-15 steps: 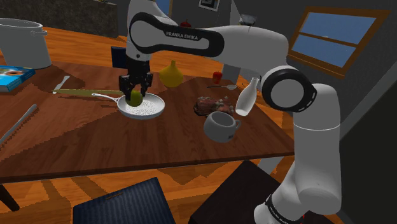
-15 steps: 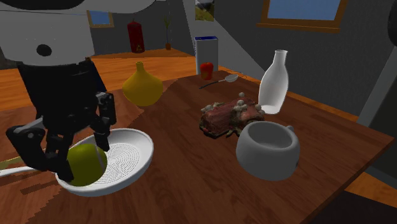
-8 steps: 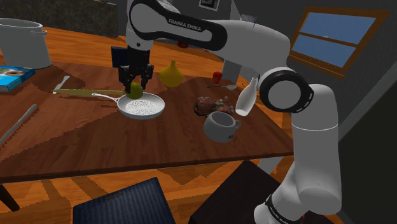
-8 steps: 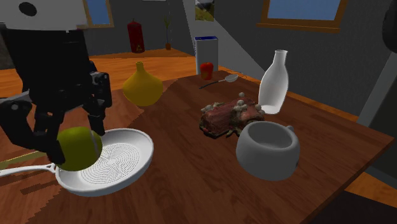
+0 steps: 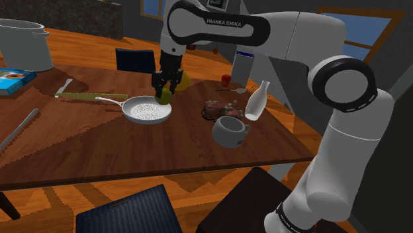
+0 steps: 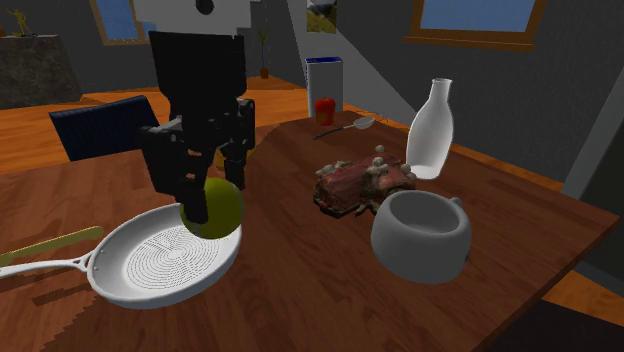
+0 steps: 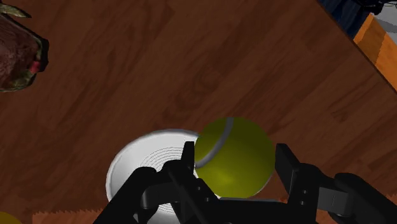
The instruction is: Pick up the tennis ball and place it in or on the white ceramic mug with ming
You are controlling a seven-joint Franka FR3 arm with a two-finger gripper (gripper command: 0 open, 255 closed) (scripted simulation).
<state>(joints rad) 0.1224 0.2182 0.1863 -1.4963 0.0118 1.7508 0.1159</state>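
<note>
The yellow-green tennis ball hangs in the air above the far rim of a white frying pan. My black gripper is shut on the ball, one finger on each side. The mug is plain white, stands upright on the wooden table, and lies toward the shoulder view's right of the ball, beyond the pan.
A piece of meat, a white bottle, a spoon, a small red object and a yellow gourd-shaped vase stand between ball and mug or behind them. A large pot, book and cutlery lie far left.
The gripper has carried the ball up out of the pan and toward the shoulder view's right, nearer the mug. It stays shut on the ball throughout.
</note>
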